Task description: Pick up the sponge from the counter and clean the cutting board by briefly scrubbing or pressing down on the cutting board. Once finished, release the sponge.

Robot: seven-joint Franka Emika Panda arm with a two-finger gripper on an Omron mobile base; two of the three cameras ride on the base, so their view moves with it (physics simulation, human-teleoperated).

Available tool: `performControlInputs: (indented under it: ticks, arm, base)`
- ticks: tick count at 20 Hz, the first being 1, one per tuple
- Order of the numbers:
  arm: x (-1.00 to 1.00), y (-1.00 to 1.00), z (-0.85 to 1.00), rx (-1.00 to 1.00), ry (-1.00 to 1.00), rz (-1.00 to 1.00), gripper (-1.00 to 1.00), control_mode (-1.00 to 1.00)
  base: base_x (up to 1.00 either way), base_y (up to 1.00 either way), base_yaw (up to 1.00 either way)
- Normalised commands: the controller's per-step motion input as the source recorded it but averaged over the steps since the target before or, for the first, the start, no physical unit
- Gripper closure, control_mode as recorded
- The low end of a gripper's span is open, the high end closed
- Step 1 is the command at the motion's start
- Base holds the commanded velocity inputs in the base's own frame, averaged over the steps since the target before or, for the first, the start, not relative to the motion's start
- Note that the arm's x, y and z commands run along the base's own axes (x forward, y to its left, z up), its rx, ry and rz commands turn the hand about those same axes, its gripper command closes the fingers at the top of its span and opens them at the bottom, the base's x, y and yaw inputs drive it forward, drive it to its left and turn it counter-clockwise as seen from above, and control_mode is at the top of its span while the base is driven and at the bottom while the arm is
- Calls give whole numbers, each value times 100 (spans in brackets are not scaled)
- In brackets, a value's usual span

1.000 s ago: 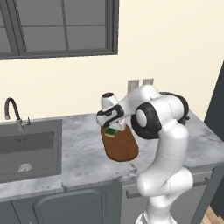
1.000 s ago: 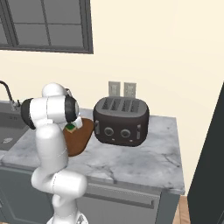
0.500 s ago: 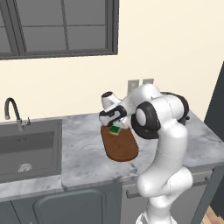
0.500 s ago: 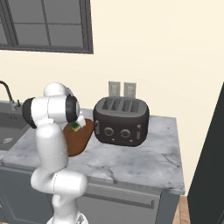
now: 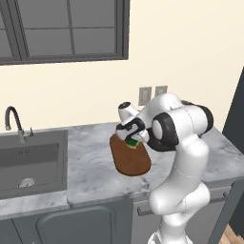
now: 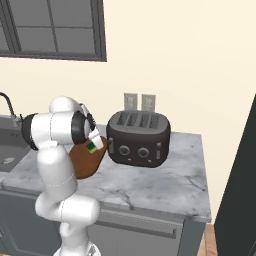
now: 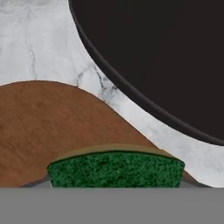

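My gripper is shut on the sponge, a small block with a dark green top over yellow. It hangs low over the far end of the reddish-brown cutting board, which lies on the marbled counter. Whether the sponge touches the wood I cannot tell. From the right, the sponge sits between my arm and the toaster, with the board below it. In the hand view the sponge's green face covers my fingertips, with the board beyond it.
A black toaster stands close to the right of the board, its curved dark side looming in the hand view. A sink with a faucet lies at the left. Bare counter stretches right of the toaster.
The gripper has carried the sponge a little to the right, toward the toaster, over the board's far end. The board has stayed in place.
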Motion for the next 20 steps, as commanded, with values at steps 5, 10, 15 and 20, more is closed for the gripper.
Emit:
performControlInputs:
  ticks: [5, 10, 15, 20]
  arm:
    - [-90, 0, -43, 0, -3, -6, 100, -100]
    - [-100, 3, -56, 0, 0, -5, 100, -100]
    - [-100, 1, -16, 3, 0, 0, 100, -100]
    - [-100, 0, -12, 4, 0, 0, 100, -100]
  base:
    - [0, 0, 0]
    - [0, 0, 0]
    - [0, 0, 0]
    - [0, 0, 0]
